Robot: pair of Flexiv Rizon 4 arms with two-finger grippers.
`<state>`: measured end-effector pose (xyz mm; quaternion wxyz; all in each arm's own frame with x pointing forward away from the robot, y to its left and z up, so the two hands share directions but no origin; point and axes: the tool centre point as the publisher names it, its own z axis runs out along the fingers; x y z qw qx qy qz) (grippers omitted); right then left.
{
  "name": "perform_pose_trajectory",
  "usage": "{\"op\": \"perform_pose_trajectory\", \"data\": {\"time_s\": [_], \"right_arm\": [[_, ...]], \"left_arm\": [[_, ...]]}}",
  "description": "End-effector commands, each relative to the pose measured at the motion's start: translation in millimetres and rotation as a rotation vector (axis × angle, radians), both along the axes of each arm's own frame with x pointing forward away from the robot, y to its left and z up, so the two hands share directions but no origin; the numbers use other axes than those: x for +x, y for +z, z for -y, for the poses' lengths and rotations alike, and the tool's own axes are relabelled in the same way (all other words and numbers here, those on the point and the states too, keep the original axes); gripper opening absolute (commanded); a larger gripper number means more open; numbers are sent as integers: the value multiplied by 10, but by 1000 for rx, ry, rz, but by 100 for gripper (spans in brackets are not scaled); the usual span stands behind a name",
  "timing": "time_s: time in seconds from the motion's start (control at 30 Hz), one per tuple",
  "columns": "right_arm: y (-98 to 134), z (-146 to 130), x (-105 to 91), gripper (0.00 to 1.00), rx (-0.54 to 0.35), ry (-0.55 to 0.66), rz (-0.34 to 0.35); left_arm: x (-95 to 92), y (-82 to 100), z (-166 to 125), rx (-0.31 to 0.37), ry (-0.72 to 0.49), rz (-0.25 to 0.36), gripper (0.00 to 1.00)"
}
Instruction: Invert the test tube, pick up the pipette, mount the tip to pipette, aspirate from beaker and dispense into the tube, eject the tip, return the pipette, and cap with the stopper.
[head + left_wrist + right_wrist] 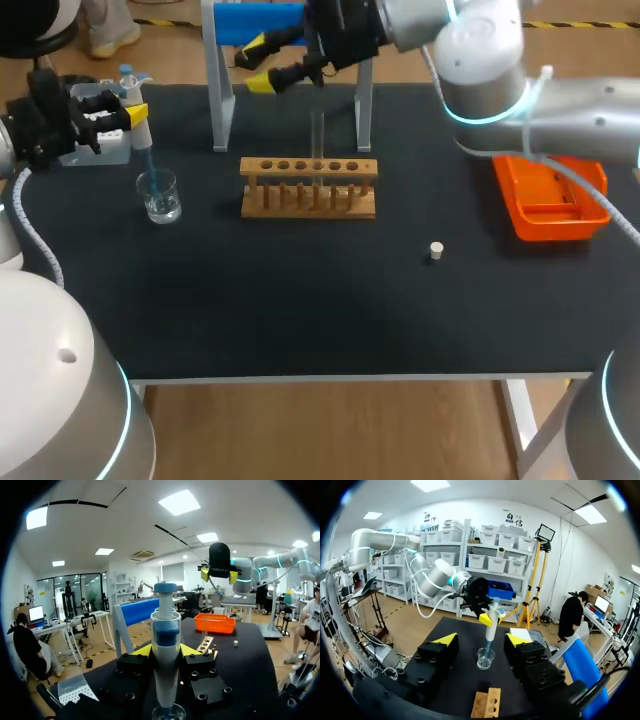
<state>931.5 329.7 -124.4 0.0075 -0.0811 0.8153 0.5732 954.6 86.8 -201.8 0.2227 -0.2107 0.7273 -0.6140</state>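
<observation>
My left gripper [133, 113] is shut on the white and blue pipette [166, 645], held upright at the table's left. The pipette's tip dips into the small glass beaker [159, 196], which shows just under the gripper [165, 651] as the beaker [167, 714]. A clear test tube [318, 138] stands upright in the wooden rack [308, 186]. My right gripper [258, 66] hangs open and empty above the table's far edge, behind the rack. In its own view the right gripper [481, 640] looks across at the pipette [490, 622] and beaker [485, 658]. A small white stopper [436, 250] lies on the mat right of the rack.
An orange tray [551, 198] sits at the right, under my right arm. A pale box [97, 150] stands by the left gripper. A stand with a blue top [256, 22] and grey legs rises behind the rack.
</observation>
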Motion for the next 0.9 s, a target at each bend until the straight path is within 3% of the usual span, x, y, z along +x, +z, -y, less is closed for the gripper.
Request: {"op": "perform_pose_trajectory", "data": {"time_s": [0.03, 0.37, 0.57, 0.9], "right_arm": [[-15, -253, 167, 0, -17, 152, -51], [135, -707, 345, 0, 0, 183, -63], [174, -933, 396, 0, 16, 148, -132], [158, -1199, 333, 0, -8, 107, -156]], "left_arm": [[-4, -5, 8, 0, 5, 3, 0], [-4, -5, 8, 0, 5, 3, 0], [-4, -5, 8, 0, 5, 3, 0], [-4, -5, 8, 0, 5, 3, 0]]}}
